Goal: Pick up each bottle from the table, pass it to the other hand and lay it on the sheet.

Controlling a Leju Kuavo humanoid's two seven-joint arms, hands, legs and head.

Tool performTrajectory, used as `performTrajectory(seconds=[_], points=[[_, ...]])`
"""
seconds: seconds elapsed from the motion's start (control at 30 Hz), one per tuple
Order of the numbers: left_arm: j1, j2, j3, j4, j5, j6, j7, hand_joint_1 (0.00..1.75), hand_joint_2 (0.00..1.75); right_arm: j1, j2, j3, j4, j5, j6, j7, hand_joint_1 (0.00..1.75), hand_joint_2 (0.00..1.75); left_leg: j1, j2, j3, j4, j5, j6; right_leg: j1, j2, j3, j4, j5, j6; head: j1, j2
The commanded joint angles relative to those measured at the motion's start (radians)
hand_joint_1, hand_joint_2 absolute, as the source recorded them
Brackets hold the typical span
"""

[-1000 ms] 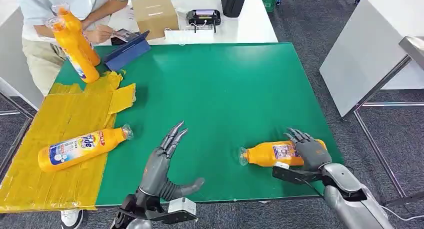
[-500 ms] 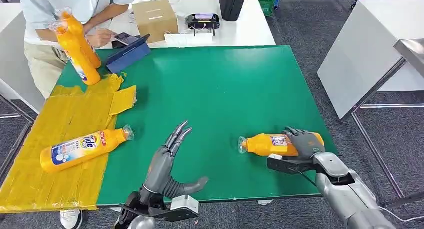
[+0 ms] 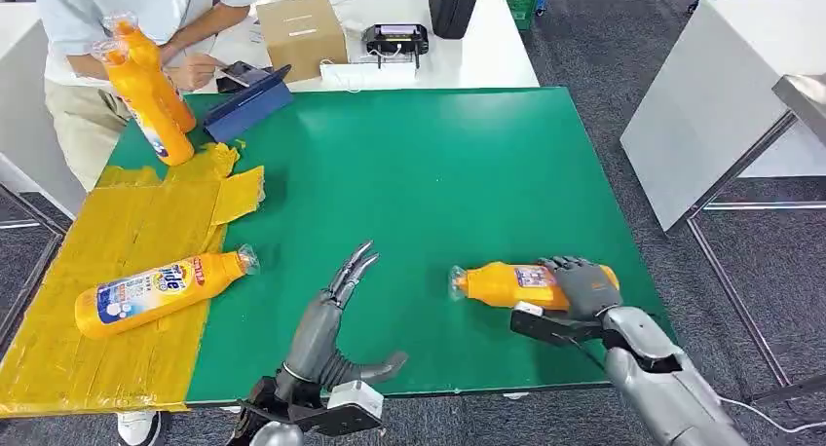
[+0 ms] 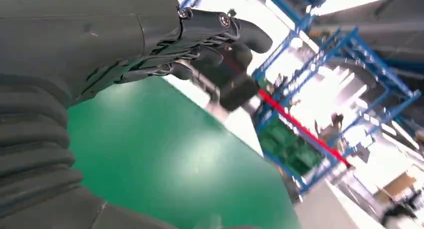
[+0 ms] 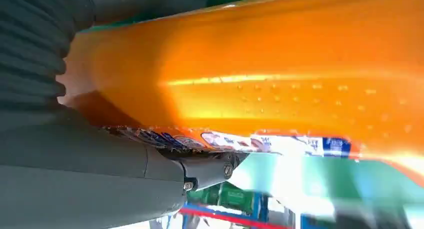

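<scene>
The right hand [image 3: 581, 282] grasps a glossy orange plastic bottle [image 3: 506, 283] at 4 o'clock on the green table [image 3: 438, 173]. The left hand [image 3: 326, 324] is released, fingers straight. Four bottles show: one lies on the crinkled yellow sheet [image 3: 127, 241] at 8 o'clock, and two stand in front of a person [image 3: 117, 8] at 10 o'clock.

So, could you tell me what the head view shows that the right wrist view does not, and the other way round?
The head view alone takes in the open left hand raised over the green table, the yellow sheet with a bottle lying on it, and a person behind two more bottles. The right wrist view alone shows, close up, droplets on the orange bottle's side and the printed edge of its label. Both show the right hand gripping that orange bottle.
</scene>
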Motion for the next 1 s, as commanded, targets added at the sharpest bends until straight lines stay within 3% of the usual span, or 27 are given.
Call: performTrajectory(seconds=[0.03,0.13,0.27,0.33,0.6,0.77,0.87,1.0], points=[[0.016,-0.003,0.016,0.002,0.012,-0.020,-0.010,0.00,1.75,0.142,0.271,-0.218,-0.351,-0.245,-0.098,-0.115,1.75,1.75,0.002,0.003,0.000,0.000,-0.002,-0.003,0.001,0.007,-0.003,0.001,-0.001,-0.003,-0.002,0.000],[0.016,-0.003,0.015,0.003,0.012,-0.020,-0.010,0.00,1.75,0.148,0.273,-0.216,-0.364,-0.247,-0.098,-0.113,1.75,1.75,0.002,-0.003,-0.003,0.000,0.001,-0.002,0.001,-0.002,-0.004,0.001,-0.003,-0.003,-0.001,0.000],[0.015,-0.003,0.015,0.004,0.012,-0.019,-0.010,0.00,1.75,0.151,0.267,-0.219,-0.364,-0.248,-0.097,-0.112,1.75,1.75,0.002,-0.005,-0.004,0.000,0.001,-0.002,0.001,-0.002,-0.004,0.000,-0.003,-0.003,-0.002,0.000],[0.016,-0.003,0.015,0.006,0.013,-0.015,-0.012,0.00,1.75,0.155,0.295,-0.228,-0.376,-0.320,-0.091,-0.158,1.75,1.75,0.001,-0.005,-0.005,0.000,0.001,-0.002,0.001,-0.002,-0.004,0.000,-0.003,-0.003,-0.002,0.000],[-0.012,-0.011,0.002,0.040,0.066,-0.004,-0.036,0.00,1.75,0.105,0.367,-0.093,-0.223,-0.453,0.049,-0.192,1.75,1.75,0.001,-0.003,-0.005,0.000,0.000,-0.003,0.001,0.001,-0.005,0.000,-0.002,-0.004,-0.002,0.000],[-0.011,-0.009,0.001,0.038,0.069,-0.002,-0.036,0.00,1.75,0.104,0.352,-0.080,-0.229,-0.474,0.069,-0.193,1.75,1.75,0.002,-0.004,-0.004,0.000,0.000,-0.003,0.002,0.000,-0.004,0.000,-0.003,-0.004,-0.002,0.000],[-0.025,-0.010,0.001,0.042,0.093,0.004,-0.042,0.00,1.75,0.097,0.374,0.013,-0.171,-0.527,0.195,-0.214,1.75,1.75,0.003,-0.004,-0.004,0.000,-0.001,-0.003,0.002,0.001,-0.004,-0.001,-0.003,-0.004,-0.002,0.000],[-0.039,-0.007,0.026,0.022,0.135,0.020,-0.050,0.00,1.75,0.073,0.400,0.175,-0.064,-0.521,0.240,-0.238,1.75,1.75,0.003,-0.001,-0.004,-0.001,-0.001,-0.003,0.003,0.004,-0.005,-0.001,-0.003,-0.004,-0.001,0.000]])
